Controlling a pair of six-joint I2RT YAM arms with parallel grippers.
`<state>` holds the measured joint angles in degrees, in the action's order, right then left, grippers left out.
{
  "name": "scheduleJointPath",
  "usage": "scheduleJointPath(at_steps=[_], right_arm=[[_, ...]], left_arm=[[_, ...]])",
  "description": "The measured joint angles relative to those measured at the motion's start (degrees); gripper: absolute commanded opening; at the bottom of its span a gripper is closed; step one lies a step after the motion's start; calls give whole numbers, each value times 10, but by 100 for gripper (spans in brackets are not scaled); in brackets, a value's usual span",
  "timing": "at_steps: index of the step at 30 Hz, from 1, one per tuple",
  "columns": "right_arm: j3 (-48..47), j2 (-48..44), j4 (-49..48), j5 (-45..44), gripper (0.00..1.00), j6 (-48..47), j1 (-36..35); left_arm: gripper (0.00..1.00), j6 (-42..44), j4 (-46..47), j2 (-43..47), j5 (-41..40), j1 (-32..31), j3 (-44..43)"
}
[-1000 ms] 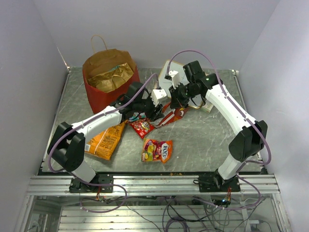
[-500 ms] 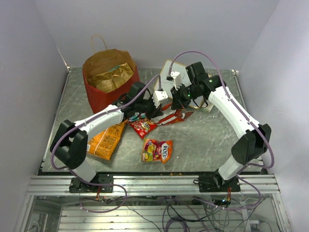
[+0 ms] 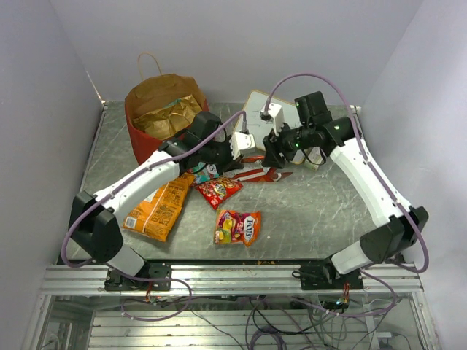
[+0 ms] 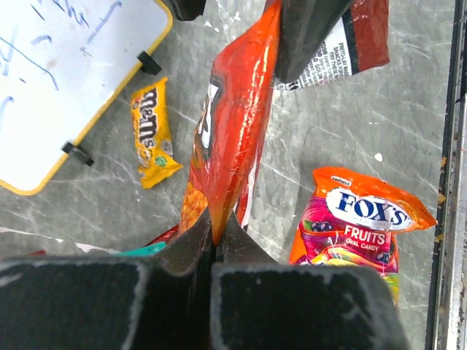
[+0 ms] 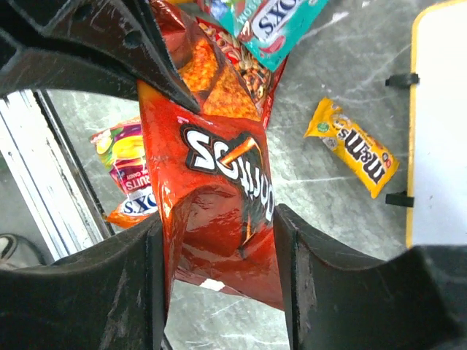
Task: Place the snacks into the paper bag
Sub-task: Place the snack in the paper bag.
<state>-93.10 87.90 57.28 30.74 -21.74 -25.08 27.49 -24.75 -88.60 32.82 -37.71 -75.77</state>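
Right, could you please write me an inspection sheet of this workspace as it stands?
Surface: grey marbled table.
Job's things: tall red paper bag upright, tan packet inside; dark red Doritos bag between the grippers; orange chip bag, Fox's candy pack, small red pack, yellow m&m's pack, teal pack lie loose.
Clutter: yellow-framed whiteboard.
Grippers: left gripper shut on the Doritos bag, right gripper opening around it.
Cables: purple cables arch over arms.
Surroundings: pale walls.

The left arm stretches long and diagonally forward from its base, and the left gripper is pinched tight on the edge of the Doritos bag. The right arm folds at an outboard elbow and reaches inward. The right gripper is spread wider, its fingers opening around the same bag
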Motion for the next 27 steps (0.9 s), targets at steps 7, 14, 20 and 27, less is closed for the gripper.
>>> scheduleJointPath(at_steps=[7,14,20,27], right_arm=[[-14,-61,16,47,67,-39,3],[-90,-65,65,107,79,-83,23],[-117,-85,78,139,80,-103,48],[-83,-132,66,139,79,-98,92]], left_arm=[[7,20,-81,27,-30,2,-76],[7,28,-148,26,-83,4,-196],[7,28,-173,18,-127,4,-283],[7,23,-181,-15,-206,4,-392]])
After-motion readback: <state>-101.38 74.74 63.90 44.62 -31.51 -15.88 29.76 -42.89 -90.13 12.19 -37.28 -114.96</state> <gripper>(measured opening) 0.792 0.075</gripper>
